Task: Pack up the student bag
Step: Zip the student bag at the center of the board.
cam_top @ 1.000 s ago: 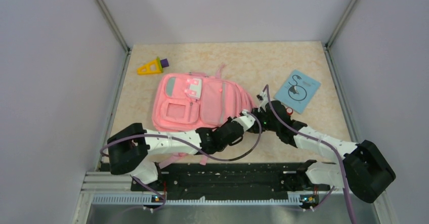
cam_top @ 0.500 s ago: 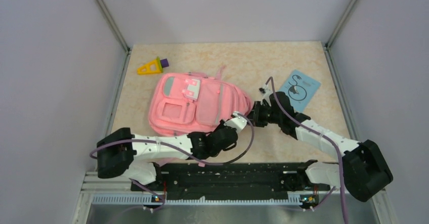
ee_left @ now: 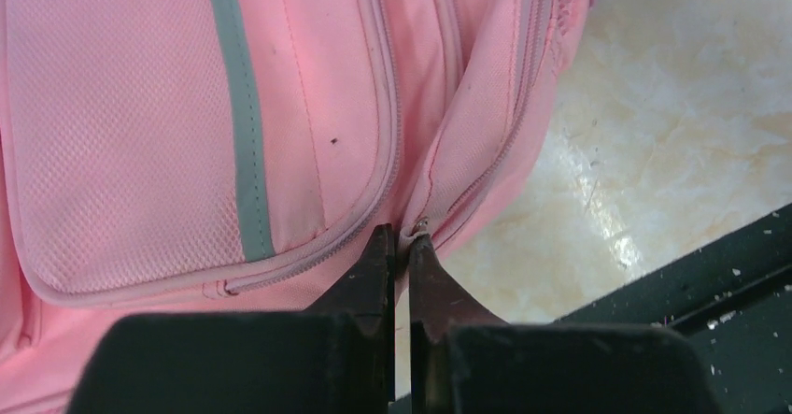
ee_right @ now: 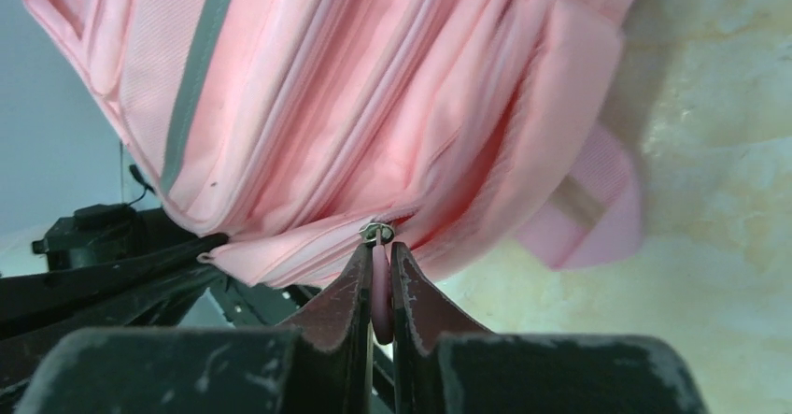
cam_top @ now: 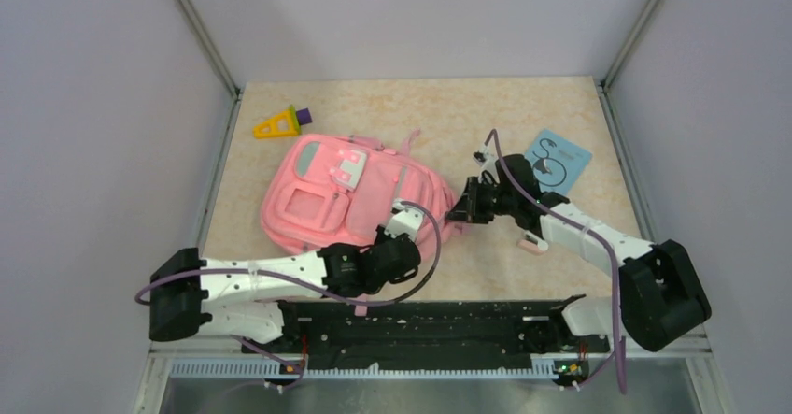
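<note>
While the left gripper (ee_left: 400,238), closed tight, pins the student bag (ee_left: 121,106) by its edge, the right gripper (ee_right: 381,253), clamped on the pink zipper pull (ee_right: 380,294), should draw steadily sideways, fabric taut.

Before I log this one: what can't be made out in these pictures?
Inside of the student bag: closed fabric covers it in every view.
The bag's near right corner, top view: the left arm lies over it.
What exactly the left tool pinches at the seam, left wrist view: its own fingertips hide it.
Print on the blue booklet, top view: too small to read.
</note>
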`<state>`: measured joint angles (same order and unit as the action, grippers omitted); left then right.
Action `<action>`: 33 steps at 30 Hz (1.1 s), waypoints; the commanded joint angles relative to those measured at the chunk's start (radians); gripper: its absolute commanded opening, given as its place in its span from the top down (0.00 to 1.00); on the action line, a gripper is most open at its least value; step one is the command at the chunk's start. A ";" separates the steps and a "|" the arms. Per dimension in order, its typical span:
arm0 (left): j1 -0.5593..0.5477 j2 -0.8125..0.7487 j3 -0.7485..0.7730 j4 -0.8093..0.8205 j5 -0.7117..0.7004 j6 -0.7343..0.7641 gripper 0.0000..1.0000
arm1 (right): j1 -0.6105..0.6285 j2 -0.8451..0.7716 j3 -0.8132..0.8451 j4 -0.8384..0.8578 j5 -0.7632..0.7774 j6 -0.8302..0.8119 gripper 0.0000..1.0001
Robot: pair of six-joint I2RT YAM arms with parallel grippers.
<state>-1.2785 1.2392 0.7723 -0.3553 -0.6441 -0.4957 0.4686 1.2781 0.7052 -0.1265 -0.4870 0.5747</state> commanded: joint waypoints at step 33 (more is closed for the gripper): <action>0.209 0.037 0.220 0.087 0.355 0.105 0.21 | 0.148 0.044 0.019 0.273 0.110 -0.053 1.00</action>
<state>-1.0996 1.1942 0.9360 -0.4309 -0.4225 -0.4862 0.5968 1.4189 0.7311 0.0734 -0.3534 0.4850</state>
